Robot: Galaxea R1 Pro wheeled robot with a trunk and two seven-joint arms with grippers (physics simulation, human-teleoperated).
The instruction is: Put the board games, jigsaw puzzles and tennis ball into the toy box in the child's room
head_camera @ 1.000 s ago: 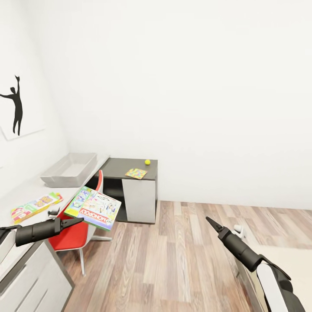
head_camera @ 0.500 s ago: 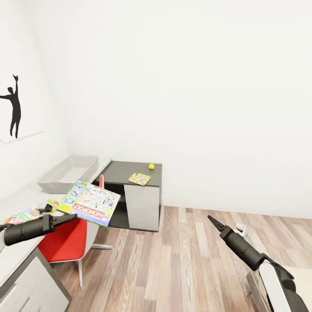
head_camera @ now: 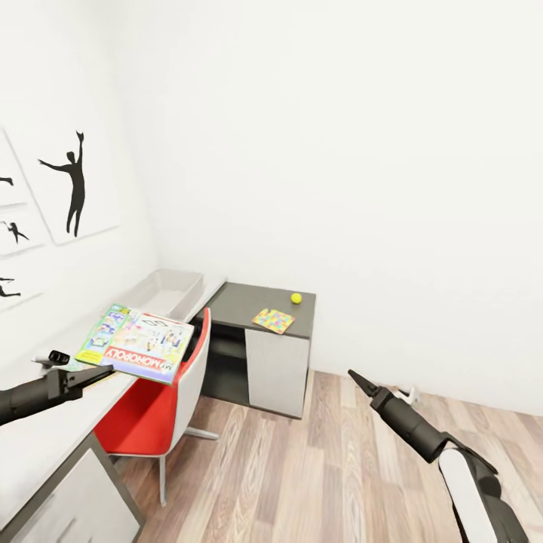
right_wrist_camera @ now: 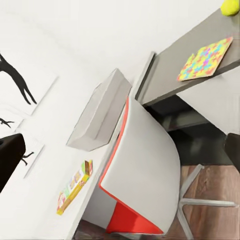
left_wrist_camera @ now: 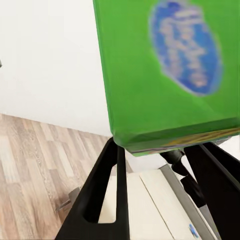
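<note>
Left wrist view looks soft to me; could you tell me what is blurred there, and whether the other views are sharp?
Left wrist view: the Monopoly box underside, close up, shows a smeared blue logo; head view and right wrist view: crisp, evenly lit.

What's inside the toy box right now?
Only part of the toy box interior shows in the head view, pale grey and bare. The Monopoly box held by the left gripper covers its near end, so that part can't be checked.
</note>
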